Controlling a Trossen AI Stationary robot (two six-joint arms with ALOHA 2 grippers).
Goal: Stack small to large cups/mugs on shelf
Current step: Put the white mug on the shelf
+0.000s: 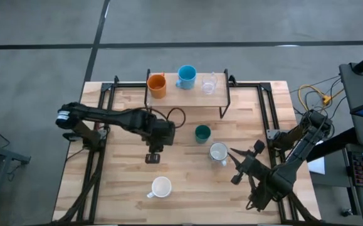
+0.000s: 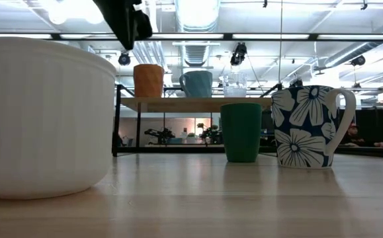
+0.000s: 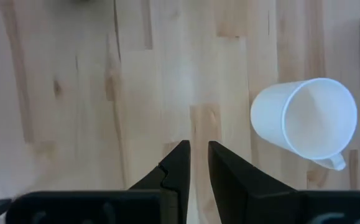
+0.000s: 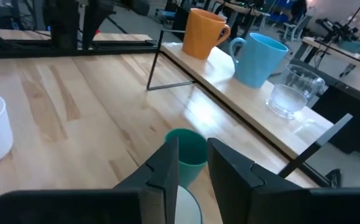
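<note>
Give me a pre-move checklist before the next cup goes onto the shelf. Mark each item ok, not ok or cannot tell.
1. Shelf has free space beside the orange mug, light blue mug and clear glass: cannot tell.
2. Cups on the shelf upright: ok.
3. Green cup, floral mug and white mug upright on the table: ok.
4. Left hand empty, fingers nearly together: ok.
5. Right hand empty, near the floral mug: ok.
6. Green cup and floral mug stand apart: ok.
</note>
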